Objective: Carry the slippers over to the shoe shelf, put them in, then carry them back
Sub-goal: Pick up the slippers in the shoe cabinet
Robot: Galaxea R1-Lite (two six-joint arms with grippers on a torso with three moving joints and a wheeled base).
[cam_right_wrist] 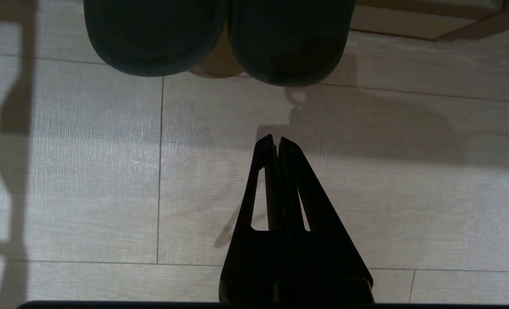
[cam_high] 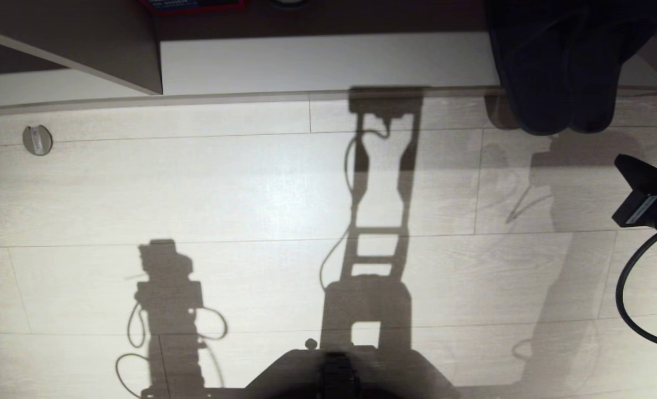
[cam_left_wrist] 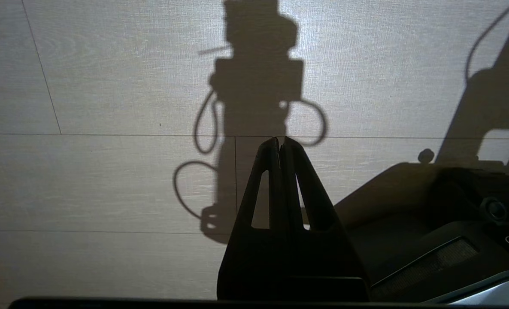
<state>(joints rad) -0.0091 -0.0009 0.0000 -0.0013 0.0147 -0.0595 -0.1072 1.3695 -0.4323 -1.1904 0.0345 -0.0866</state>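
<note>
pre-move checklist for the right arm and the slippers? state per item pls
1. Right gripper empty and shut: ok.
2. Right gripper clear of the slippers, floor showing between: ok.
3. Slippers side by side, rounded ends overhanging the shoe shelf lip: ok.
4. Slippers fully inside the shelf: not ok.
5. Left gripper shut, empty, over bare floor: ok.
6. How deep the slippers sit in the shelf: cannot tell.
</note>
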